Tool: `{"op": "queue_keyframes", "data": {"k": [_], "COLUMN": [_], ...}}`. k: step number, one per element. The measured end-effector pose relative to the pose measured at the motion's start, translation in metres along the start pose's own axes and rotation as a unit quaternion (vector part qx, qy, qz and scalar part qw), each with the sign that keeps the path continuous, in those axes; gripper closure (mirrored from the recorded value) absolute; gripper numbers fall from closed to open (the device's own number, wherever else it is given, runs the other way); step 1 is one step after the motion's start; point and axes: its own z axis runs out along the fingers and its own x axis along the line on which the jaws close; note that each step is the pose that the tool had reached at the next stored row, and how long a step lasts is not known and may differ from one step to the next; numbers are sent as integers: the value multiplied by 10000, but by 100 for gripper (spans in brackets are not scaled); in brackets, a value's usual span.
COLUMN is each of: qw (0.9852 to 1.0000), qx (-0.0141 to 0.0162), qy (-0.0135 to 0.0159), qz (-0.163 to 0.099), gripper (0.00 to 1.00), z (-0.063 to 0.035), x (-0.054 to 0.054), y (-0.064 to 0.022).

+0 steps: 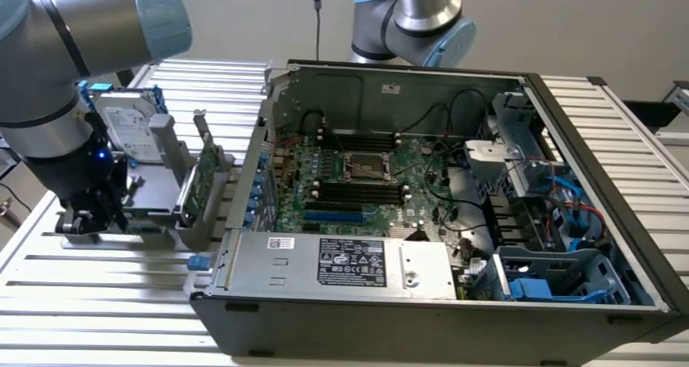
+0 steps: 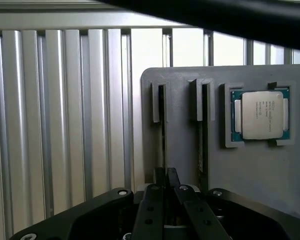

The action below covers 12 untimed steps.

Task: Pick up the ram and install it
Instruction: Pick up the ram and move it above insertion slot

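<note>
The ram (image 2: 163,135) stands edge-on in a narrow slot of the grey holder (image 2: 250,175), which sits near the slatted table's (image 1: 97,286) edge at the exterior view's left. The gripper (image 2: 166,175) (image 1: 84,220) hangs right over that slot with its fingers drawn together; whether they pinch the stick I cannot tell. A processor (image 2: 260,115) lies in the holder's recess. The open computer case (image 1: 431,302) stands beside the holder.

A robotics lab or assembly test cell is indicated, though little of the room itself is seen. A robot arm (image 1: 76,28) and a second arm (image 1: 415,16) are stationed at a ribbed aluminium table (image 1: 108,302). On it, an opened computer case (image 1: 431,327) and a grey parts fixture (image 2: 260,170) holding a processor (image 2: 260,116) are laid out.
</note>
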Motion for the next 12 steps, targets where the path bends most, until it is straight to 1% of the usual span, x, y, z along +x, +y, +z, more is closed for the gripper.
{"op": "queue_keyframes", "data": {"k": [7,12], "qw": [10000,10000], "qx": [0,0], "qy": [0,0], "qz": [0,0], "gripper": [86,86], "z": [-89,-174], "x": [-2,-4], "y": [5,9]}}
